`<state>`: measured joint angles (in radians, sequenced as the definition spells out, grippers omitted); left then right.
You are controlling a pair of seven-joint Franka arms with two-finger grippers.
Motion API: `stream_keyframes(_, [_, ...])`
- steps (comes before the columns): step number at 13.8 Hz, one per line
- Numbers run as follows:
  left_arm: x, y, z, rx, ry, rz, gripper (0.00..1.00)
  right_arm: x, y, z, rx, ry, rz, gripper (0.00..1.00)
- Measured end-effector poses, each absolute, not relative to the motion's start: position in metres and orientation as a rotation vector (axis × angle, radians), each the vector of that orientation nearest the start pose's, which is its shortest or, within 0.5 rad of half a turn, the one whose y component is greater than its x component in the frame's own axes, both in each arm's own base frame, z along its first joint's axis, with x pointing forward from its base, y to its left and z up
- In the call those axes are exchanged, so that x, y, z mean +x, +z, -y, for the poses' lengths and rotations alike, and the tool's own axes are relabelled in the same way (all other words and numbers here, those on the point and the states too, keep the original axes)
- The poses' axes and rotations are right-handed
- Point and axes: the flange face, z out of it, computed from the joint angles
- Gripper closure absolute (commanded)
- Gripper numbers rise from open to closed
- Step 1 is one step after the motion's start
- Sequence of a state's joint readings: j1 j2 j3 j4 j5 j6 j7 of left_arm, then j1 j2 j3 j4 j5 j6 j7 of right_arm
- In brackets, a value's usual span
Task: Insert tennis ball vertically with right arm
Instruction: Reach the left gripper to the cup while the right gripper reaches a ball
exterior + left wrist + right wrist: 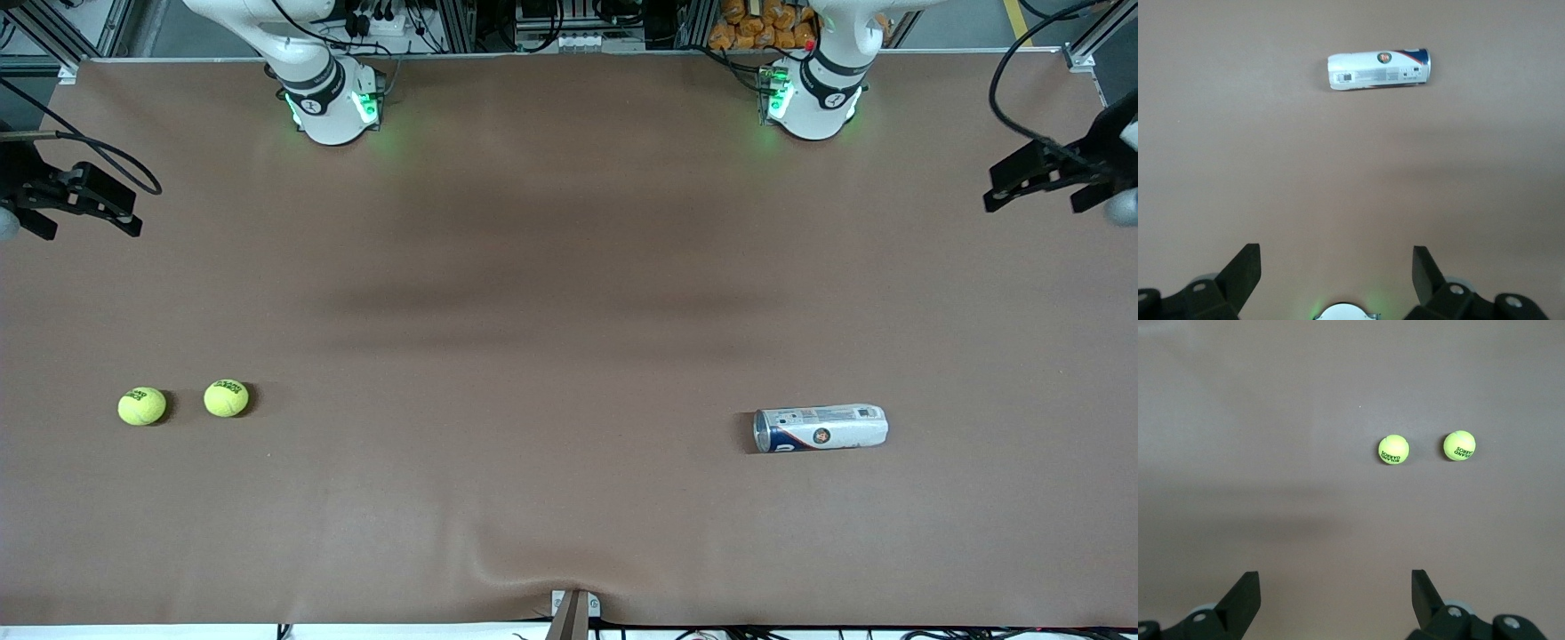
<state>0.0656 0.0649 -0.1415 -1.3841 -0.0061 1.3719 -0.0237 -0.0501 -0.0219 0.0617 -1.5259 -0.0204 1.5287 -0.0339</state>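
Both end effectors hang spread open and empty over the brown surface [569, 498]: the right end effector [1335, 603] waits above the right arm's end, the left end effector [1337, 283] above the left arm's end. Two yellow tennis balls lie side by side near the right arm's end, the outer ball [141, 405] apart from the inner ball [226, 397]. Well apart from them, toward the left arm's end, the tennis ball can [821, 428] lies on its side.

Two tennis balls [142, 406] [226, 398] side by side, well apart from the can [820, 428].
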Motion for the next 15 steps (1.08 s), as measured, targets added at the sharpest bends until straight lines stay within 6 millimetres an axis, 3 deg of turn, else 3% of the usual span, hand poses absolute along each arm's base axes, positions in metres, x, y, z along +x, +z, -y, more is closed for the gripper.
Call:
stream_keyframes(4, [0.577, 0.608, 0.05, -3.09, 0.25, -0.346, 0.0, 0.544, 0.653, -0.004, -3.163, -0.033, 0.068, 0.0])
stream_keyframes(9, [0.62, 0.518, 0.048, -3.052, 0.406, -0.549, 0.0, 0.543, 0.652, -0.001, -3.163, -0.026, 0.06, 0.0])
stream_keyframes(12, [0.635, 0.48, 0.047, -3.018, 0.457, -0.691, 0.0, 0.543, 0.652, 0.002, -3.164, -0.019, 0.053, 0.0])
stream_keyframes(13, [0.637, 0.47, 0.052, -2.968, 0.48, -0.762, 0.0, 0.542, 0.651, 0.006, -3.165, -0.01, 0.041, 0.0])
stream_keyframes(15, [0.638, 0.455, 0.087, -2.826, 0.514, -0.883, 0.0, 0.542, 0.647, 0.021, -3.166, 0.007, 0.027, 0.0])
